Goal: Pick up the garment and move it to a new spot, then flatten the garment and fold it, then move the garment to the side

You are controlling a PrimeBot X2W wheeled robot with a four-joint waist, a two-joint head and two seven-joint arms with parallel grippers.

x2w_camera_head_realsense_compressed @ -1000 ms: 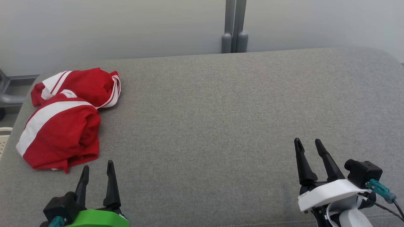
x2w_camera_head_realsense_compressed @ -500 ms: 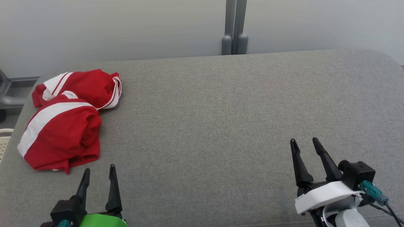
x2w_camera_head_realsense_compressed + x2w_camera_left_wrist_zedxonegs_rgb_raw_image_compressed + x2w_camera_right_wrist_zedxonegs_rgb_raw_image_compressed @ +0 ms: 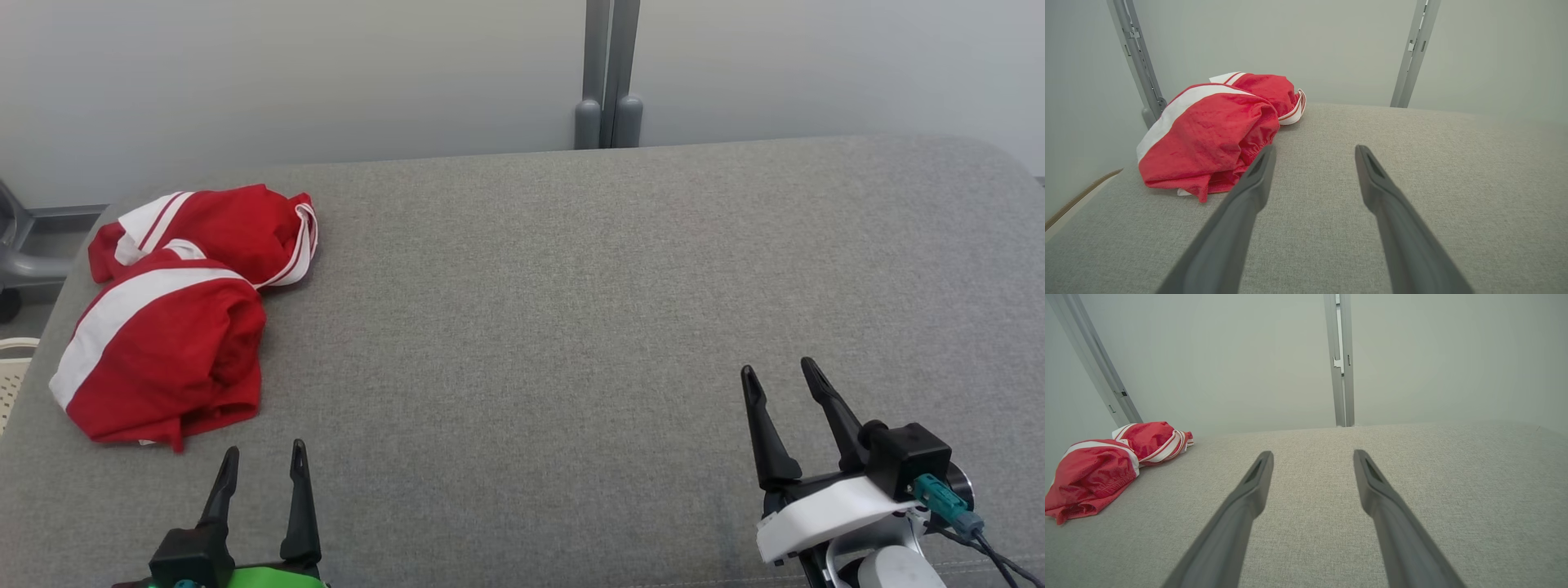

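We log the grey fabric bench (image 3: 571,286): open surface runs from centre to its rounded right edge. The crumpled red-and-white garment (image 3: 171,318) lies at the far-left corner, close to the left edge. Left hand (image 3: 265,448) is spread, near the garment but not touching. Right hand (image 3: 777,367) is spread, well apart from it.

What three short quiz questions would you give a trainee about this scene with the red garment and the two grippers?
1. True or false: the crumpled red garment with white stripes lies at the robot's left on the grey fabric surface.
2. Fill in: the left gripper and the right gripper are both ____, holding nothing.
3. Which gripper is nearer to the garment? A) left B) right C) both equally near

Key: 1 true; 2 open; 3 A
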